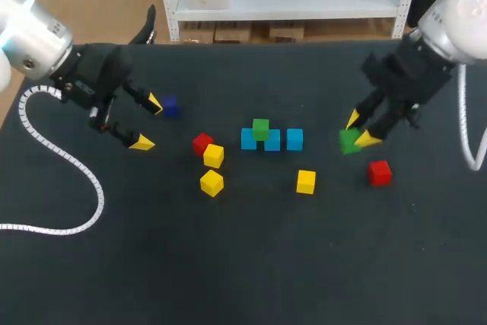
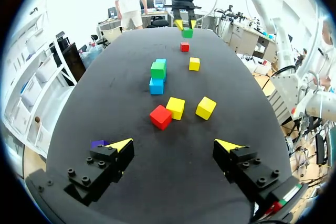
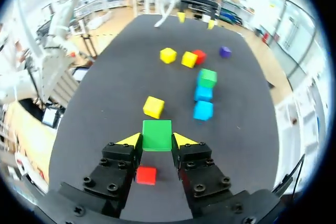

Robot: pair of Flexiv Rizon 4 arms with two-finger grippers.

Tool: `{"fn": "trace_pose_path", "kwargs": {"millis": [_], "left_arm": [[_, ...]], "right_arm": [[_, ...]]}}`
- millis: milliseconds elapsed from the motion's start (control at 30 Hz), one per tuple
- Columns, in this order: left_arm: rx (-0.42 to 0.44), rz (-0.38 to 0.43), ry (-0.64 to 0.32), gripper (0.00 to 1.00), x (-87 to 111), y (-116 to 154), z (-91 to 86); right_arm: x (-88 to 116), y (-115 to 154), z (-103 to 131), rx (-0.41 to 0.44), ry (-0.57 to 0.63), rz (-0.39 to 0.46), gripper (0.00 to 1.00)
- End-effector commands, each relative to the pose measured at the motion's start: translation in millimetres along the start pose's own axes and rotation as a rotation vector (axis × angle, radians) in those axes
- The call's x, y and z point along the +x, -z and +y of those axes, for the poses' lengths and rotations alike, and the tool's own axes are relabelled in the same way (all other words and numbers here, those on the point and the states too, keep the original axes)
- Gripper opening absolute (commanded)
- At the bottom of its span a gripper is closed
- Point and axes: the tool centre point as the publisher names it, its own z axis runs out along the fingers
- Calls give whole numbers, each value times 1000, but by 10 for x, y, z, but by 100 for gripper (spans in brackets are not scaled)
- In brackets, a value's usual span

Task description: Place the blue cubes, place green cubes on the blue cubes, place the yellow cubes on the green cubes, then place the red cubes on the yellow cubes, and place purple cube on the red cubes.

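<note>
Right claw (image 3: 157,140) grips 1 green cube (image 3: 157,132); left claw (image 2: 174,144) gapes.

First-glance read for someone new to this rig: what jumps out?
The right hand is clamped on a green cube, right of the table's middle. Beside it, three blue cubes form a row with another green cube on top. The left hand hangs open at the table's left, a purple cube by one fingertip.
</note>
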Motion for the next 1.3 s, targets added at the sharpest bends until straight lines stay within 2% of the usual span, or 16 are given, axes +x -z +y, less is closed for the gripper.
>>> {"fn": "trace_pose_path", "kwargs": {"millis": [33,233,500,667,967,1300], "left_arm": [[1,-3,-4,100,13,-6,10],[1,-3,-4,100,13,-6,10],[1,-3,-4,100,13,-6,10],[1,-3,-4,100,13,-6,10],[1,-3,-4,100,13,-6,10],[1,-3,-4,100,13,-6,10]], "right_arm": [[-56,151,28,167,-72,67,0],[-111,158,-172,240,-132,108,0],[-216,20,-412,282,-187,64,0],[-319,-158,-554,258,-177,17,0],[-415,-412,-824,254,-189,10,0],[-467,-709,-949,246,-235,-6,0]]}}
